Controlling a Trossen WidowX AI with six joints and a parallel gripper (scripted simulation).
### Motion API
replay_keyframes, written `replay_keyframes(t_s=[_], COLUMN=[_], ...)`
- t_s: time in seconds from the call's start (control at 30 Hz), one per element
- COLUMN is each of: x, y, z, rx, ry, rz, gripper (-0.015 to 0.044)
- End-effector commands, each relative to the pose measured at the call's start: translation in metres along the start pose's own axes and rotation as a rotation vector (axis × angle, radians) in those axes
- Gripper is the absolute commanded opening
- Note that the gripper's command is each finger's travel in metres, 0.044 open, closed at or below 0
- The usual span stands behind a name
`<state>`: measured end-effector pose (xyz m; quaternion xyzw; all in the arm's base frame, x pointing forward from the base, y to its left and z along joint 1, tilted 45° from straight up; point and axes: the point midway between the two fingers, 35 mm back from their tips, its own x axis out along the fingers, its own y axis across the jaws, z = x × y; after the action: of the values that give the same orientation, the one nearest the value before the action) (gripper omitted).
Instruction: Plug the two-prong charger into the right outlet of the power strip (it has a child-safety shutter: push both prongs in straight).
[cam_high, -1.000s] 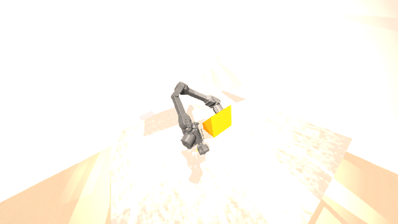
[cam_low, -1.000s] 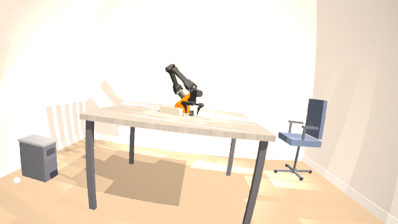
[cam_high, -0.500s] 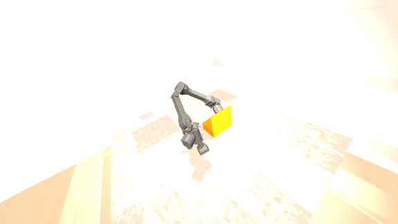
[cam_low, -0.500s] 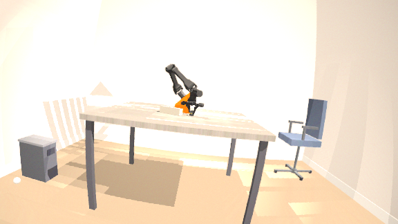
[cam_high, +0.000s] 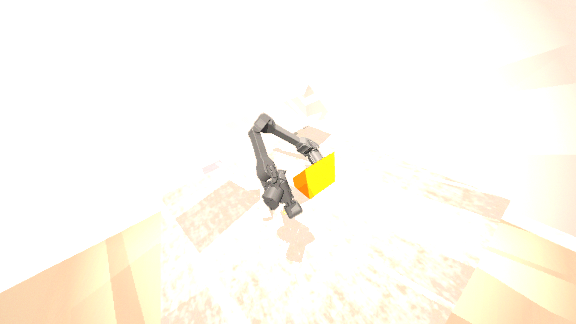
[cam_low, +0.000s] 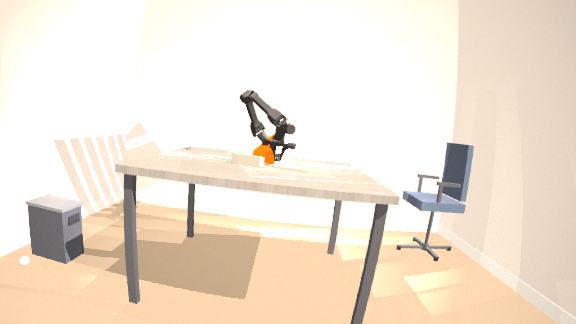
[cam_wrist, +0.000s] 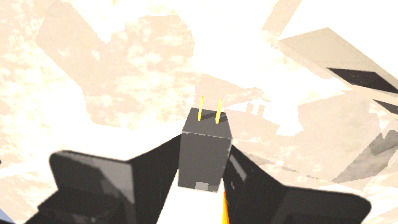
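Grey and matte, the charger (cam_wrist: 205, 155) is a small box with flat faces and sharp edges, and it sits between the two dark fingers of the gripper (cam_wrist: 202, 172), which is closed on its sides. Two thin yellow prongs (cam_wrist: 210, 110) stand out of its far end, straight and parallel, pointing away from the wrist camera over the table (cam_wrist: 100, 75). The table top is pale with a blotchy, wood-like pattern, washed out by strong light. At the upper right of the wrist view lies the strip (cam_wrist: 340, 57), a long beige bar with a flat top and dark rectangular openings; it is apart from the charger, and I cannot tell which outlet is which. In the exterior view the strip (cam_low: 246, 159) shows as a low white block on the table (cam_low: 320, 187), just beside the arm (cam_low: 260, 117) and its orange base (cam_low: 263, 151). The arm is dark grey, with smooth round joints, and it bends down to the table top.
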<state>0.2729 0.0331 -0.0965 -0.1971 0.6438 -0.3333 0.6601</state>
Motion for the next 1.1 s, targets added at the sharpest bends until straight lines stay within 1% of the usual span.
replay_keyframes(t_s=[0.0,0.23,1.07], x=[-0.017,-0.019,-0.004], y=[0.001,-0.005,-0.057], z=[-0.002,-0.003,-0.005], rx=[0.006,0.014,0.112], ry=[-0.002,-0.001,0.001], rz=[0.007,0.009,0.031], gripper=[0.0000,0.0000,0.0000])
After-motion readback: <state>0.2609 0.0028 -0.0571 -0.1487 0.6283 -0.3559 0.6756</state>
